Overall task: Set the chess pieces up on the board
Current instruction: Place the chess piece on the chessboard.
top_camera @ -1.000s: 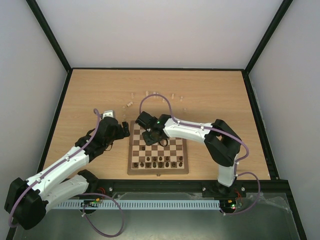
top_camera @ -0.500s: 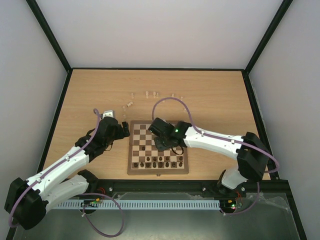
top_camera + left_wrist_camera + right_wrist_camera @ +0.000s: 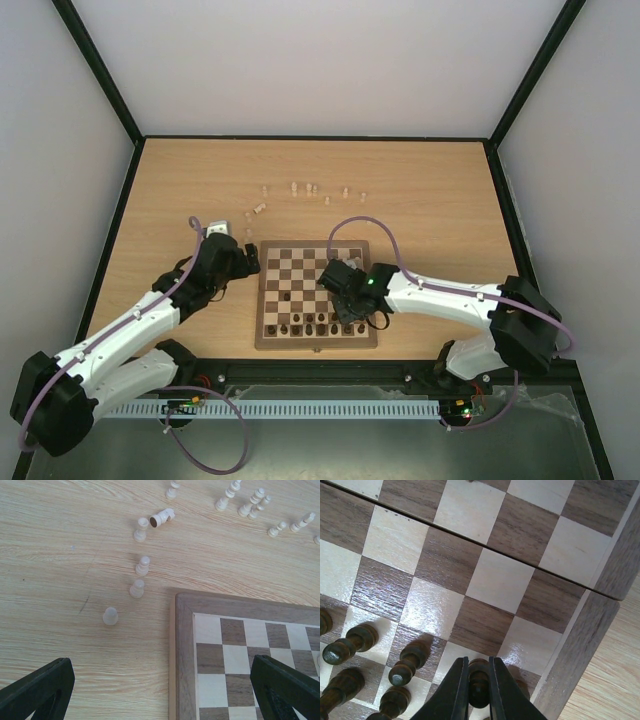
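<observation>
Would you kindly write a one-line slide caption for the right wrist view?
Right jaws closed on one dark chessman near the board's edge, dark pieces standing alongside.

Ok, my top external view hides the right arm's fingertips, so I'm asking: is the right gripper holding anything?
Observer: Yes, the right gripper is shut on a dark piece near the board's edge.
Operator: And the left one?
Observer: The left gripper is open, holding nothing.
Operator: Any pale pieces toppled? Too small here.
Observer: One pale piece lies on its side on the table; the pale pieces beside it stand.
</observation>
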You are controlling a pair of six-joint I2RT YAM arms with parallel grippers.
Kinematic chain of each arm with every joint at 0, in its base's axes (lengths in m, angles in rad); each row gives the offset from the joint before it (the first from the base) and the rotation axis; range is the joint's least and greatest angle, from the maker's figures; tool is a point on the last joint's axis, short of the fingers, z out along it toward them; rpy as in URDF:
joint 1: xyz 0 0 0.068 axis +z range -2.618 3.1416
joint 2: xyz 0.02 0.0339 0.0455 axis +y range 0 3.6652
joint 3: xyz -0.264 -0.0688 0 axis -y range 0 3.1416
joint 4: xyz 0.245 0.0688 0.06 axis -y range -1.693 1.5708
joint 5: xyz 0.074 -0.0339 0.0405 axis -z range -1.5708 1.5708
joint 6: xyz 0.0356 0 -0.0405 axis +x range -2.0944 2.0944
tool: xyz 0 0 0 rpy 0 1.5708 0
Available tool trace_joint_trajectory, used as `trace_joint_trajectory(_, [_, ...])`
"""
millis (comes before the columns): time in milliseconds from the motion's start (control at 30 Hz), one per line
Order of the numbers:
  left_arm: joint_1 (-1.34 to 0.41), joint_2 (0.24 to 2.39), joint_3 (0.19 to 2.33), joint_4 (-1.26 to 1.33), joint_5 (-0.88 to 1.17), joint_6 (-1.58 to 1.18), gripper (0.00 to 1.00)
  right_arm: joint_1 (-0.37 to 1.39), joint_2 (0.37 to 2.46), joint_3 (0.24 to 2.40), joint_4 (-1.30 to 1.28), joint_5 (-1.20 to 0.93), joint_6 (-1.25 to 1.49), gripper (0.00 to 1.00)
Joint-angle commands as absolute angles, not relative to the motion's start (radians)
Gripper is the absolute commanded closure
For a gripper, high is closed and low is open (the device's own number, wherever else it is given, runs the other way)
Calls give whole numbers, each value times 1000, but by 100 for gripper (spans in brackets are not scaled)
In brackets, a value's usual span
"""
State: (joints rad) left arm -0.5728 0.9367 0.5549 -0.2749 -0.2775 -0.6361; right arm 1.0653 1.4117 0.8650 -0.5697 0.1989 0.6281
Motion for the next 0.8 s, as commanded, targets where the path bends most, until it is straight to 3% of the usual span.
trace_joint_trajectory(0, [-569, 938, 545, -267, -278, -638, 1, 1076, 1401, 845, -574, 194, 654, 93])
trace_joint_trajectory(633, [-568, 932, 540, -276, -276, -647, 0, 1101, 1432, 833, -543, 167, 660, 90])
trace_joint_trajectory(767, [-569, 930, 540, -276, -266, -646, 1, 1101, 1434, 827, -543, 168, 664, 83])
